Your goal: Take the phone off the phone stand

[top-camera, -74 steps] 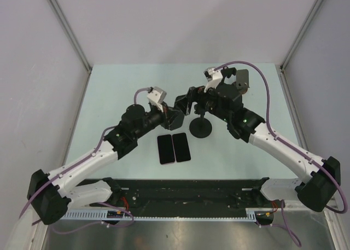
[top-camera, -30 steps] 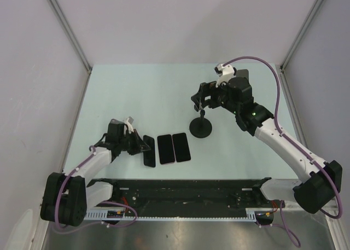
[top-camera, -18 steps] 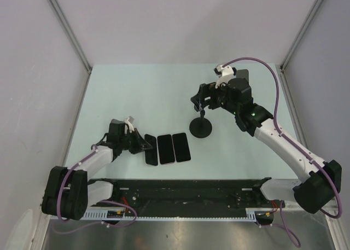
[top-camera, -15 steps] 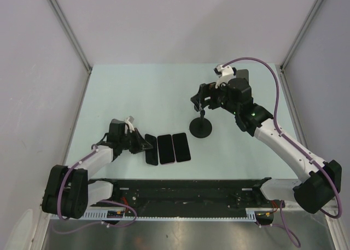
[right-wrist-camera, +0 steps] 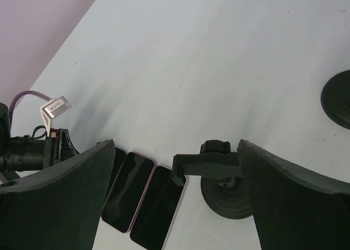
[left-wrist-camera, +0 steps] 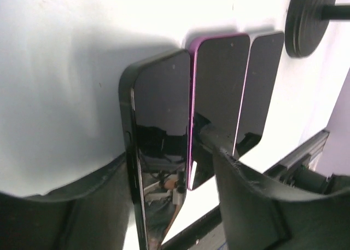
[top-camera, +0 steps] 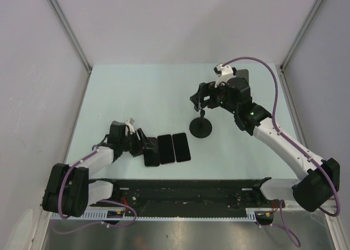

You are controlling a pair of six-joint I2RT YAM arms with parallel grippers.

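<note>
A black phone (left-wrist-camera: 161, 124) lies flat on the table, left of a purple-edged phone (left-wrist-camera: 219, 91) and a third phone (left-wrist-camera: 262, 80). In the top view this row sits near the front, with the black phone (top-camera: 151, 155) leftmost. My left gripper (top-camera: 143, 146) is low over its near end and open, with its fingers (left-wrist-camera: 240, 195) apart on either side and off it. The phone stand (top-camera: 200, 126) is a black round base with a post, and its clamp (right-wrist-camera: 210, 162) holds nothing. My right gripper (top-camera: 203, 99) hovers open above the stand, fingers wide either side of the clamp.
The pale green table (top-camera: 136, 91) has white walls on three sides. A black rail (top-camera: 186, 187) runs along the near edge in front of the phones. A dark round object (right-wrist-camera: 336, 99) lies at the far right, behind my right arm.
My left gripper was shut on the black phone and has opened, leaving it on the table beside the other two. The right arm has hardly moved.
</note>
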